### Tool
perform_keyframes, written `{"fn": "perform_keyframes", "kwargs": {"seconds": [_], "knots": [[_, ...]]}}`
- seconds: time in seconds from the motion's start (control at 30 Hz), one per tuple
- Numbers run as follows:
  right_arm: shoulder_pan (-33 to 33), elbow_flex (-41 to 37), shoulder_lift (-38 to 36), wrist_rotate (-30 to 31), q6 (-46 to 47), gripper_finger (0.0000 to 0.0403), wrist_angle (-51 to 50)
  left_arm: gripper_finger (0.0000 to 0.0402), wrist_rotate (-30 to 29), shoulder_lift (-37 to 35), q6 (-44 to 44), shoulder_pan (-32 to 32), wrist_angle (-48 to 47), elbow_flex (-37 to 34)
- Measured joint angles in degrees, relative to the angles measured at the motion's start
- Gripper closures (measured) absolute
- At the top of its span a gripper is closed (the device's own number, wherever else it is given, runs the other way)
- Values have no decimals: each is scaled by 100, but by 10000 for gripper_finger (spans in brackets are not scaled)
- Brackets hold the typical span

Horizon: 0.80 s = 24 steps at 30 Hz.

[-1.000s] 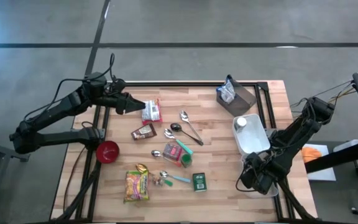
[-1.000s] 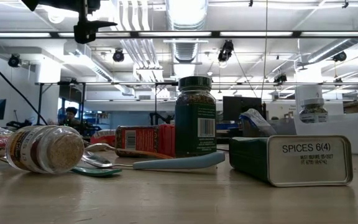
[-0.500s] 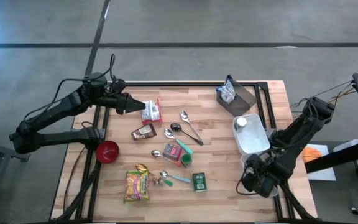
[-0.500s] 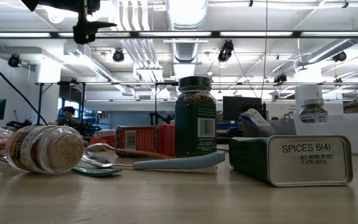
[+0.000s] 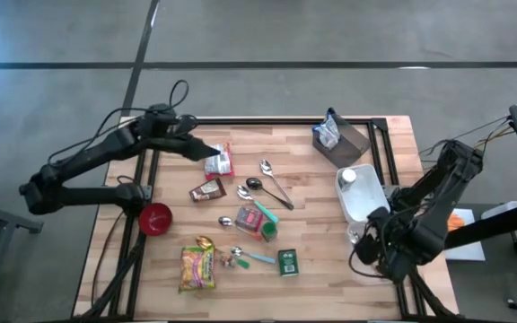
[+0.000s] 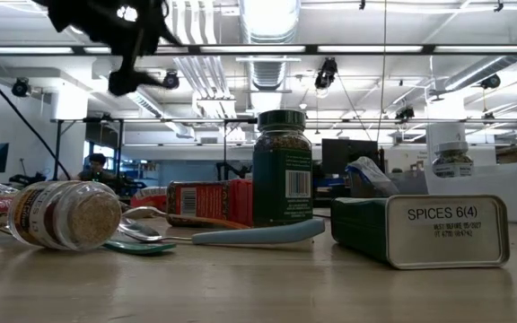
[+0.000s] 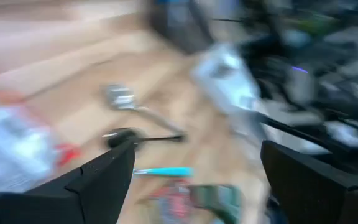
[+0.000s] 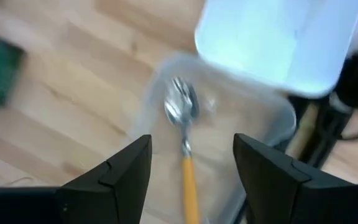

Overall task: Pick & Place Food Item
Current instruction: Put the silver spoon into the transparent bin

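- My right pincer (image 8: 191, 149) has come up from the clear container (image 8: 272, 124) at the right edge of the table (image 5: 330, 278), towards the corner on the low camera's side.
- Its fingers are now apart and nothing is between them. A second ago they were narrower and lower.
- The spoon with the orange handle (image 8: 182, 118) lies inside that container, directly under my right pincer and free of it. I judge that this placing is finished.
- The container stands just beside the white tub (image 5: 363, 193), which is also at the right edge.
- My left pincer (image 5: 200, 151) has moved forward and down over the far-left corner of the table, and it tips more downward than a moment ago.
- Its fingers stand wide apart and hold nothing.
- It hangs well above the white and red packet (image 5: 218, 160), which lies flat near the far edge, on the left half. It does not touch the packet yet.
- I believe this packet is the food item to take next. It has not moved.
- The other things in the middle of the table are where they were.
- So the work passes from my right arm to my left arm; the next step, as I judge, is to lower over the packet and close.
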Motion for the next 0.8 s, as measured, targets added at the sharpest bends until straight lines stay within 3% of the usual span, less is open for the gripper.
{"fn": "perform_keyframes", "kwargs": {"seconds": [0.13, 0.27, 0.8], "knots": [[-9, 194, 0, 752, 188, 179, -143, 52, -549, 338, -31, 222, -242, -11], [-168, 274, 21, 1234, 147, 179, -150, 52, -560, 670, 100, 450, -117, -9], [-1197, 883, 417, 1838, -1060, 179, -66, 52, -330, 1686, 972, 1489, -338, -116]]}}
